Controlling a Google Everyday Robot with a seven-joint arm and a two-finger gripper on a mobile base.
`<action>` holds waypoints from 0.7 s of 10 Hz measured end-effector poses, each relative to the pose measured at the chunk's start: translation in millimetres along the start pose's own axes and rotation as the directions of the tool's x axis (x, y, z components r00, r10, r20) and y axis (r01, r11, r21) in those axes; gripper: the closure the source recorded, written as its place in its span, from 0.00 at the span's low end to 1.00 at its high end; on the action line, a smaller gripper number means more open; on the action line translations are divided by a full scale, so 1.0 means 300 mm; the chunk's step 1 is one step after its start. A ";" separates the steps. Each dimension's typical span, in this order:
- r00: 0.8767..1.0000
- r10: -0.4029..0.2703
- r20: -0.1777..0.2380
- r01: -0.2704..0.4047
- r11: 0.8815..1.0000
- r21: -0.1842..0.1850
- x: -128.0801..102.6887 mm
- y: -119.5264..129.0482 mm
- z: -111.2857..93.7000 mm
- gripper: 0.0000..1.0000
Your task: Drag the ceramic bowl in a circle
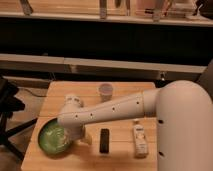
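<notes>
The ceramic bowl (51,136), a wide, shallow, glossy green dish with a pale centre, sits at the front left of the wooden table (125,157). My white arm reaches in from the right, and its wrist end comes down over the bowl's right rim. The gripper (75,136) is at that rim, mostly hidden under the wrist.
A small white cup (105,91) stands at the back middle of the table. A black oblong object (104,140) lies just right of the bowl. A white bottle (139,141) lies further right. A dark chair (7,107) stands left of the table.
</notes>
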State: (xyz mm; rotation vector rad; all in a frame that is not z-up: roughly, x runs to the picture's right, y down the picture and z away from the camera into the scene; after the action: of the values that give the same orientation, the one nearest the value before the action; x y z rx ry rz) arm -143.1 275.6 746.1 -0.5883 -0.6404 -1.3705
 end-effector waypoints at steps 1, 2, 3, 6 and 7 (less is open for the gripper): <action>1.000 0.001 0.001 -0.001 1.000 -0.001 -0.001 -0.001 0.000 0.30; 1.000 0.003 0.001 -0.003 1.000 -0.002 -0.001 -0.004 -0.001 0.40; 1.000 0.002 0.002 -0.002 1.000 -0.004 -0.002 -0.007 -0.001 0.48; 1.000 0.001 0.006 -0.001 1.000 -0.008 -0.002 -0.016 0.001 0.77; 1.000 0.002 0.005 -0.002 1.000 -0.010 0.015 -0.027 -0.005 0.90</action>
State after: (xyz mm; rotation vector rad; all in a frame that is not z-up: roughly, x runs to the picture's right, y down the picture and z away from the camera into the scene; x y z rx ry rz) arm -150.8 270.7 748.4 -0.5998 -0.6369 -1.3714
